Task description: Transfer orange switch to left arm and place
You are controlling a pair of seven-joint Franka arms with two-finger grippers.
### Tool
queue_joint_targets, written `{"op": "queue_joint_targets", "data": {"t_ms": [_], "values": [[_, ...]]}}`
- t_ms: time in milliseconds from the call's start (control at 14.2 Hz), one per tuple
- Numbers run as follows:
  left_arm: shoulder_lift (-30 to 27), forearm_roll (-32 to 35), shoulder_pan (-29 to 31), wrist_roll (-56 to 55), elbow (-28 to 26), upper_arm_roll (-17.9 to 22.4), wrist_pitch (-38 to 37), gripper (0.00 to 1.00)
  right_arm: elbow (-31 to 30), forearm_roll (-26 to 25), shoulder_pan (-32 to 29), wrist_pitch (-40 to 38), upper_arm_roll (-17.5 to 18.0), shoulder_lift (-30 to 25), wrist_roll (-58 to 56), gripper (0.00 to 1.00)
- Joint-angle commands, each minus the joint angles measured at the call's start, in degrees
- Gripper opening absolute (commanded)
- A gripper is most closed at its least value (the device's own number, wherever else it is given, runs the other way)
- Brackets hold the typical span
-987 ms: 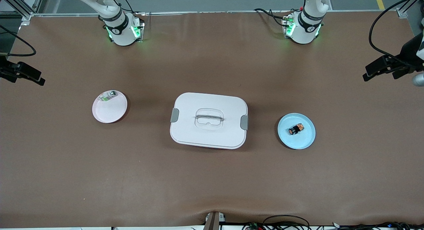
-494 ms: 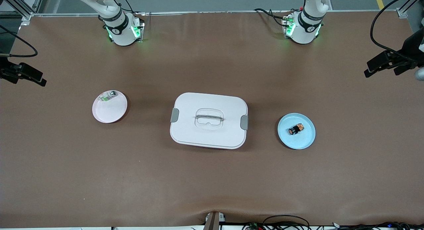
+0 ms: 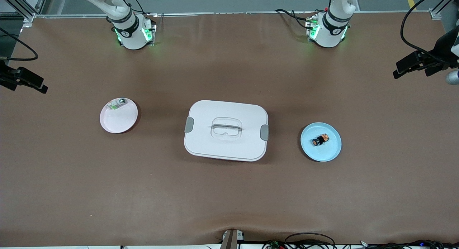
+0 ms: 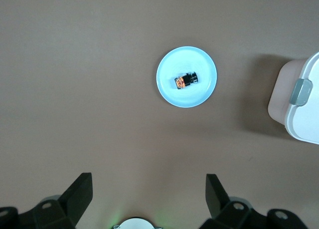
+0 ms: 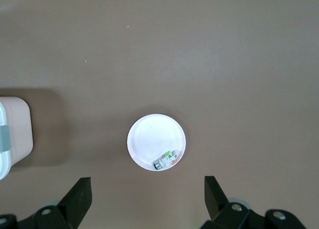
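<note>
The orange switch (image 3: 320, 139) lies on a light blue plate (image 3: 328, 152) toward the left arm's end of the table. It also shows in the left wrist view (image 4: 186, 81). The white box (image 3: 226, 130) stands shut in the middle of the table, between the two plates. My left gripper (image 4: 148, 181) is open and empty, high over the table between its base and the blue plate (image 4: 199, 94). My right gripper (image 5: 147, 181) is open and empty, high over the table near the pale plate (image 5: 149, 136). Each gripper shows in the front view.
A small green-and-clear component (image 3: 117, 104) lies on a pale pink plate (image 3: 120, 120) toward the right arm's end. The box's corner shows in both wrist views (image 4: 304, 119) (image 5: 15, 134). My black cabled grippers (image 3: 417, 66) (image 3: 23, 80) hang at both table ends.
The switch, the plates and the box have not moved. My black grippers at the two table ends have shifted slightly.
</note>
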Motion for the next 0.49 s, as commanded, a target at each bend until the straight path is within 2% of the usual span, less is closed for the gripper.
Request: {"op": "queue_joint_targets", "data": {"t_ms": [0, 423], "values": [[-4.4, 0.1, -0.3, -0.4, -5.0, 0.5, 0.8, 1.0, 1.8, 0.4, -0.2, -0.8, 0.0, 0.6, 0.2, 1.0], [-4.0, 0.3, -0.3, 0.5, -4.0, 0.1, 0.9, 1.0, 2.0, 0.2, -0.1, -1.0, 0.0, 0.6, 0.2, 1.0]]}}
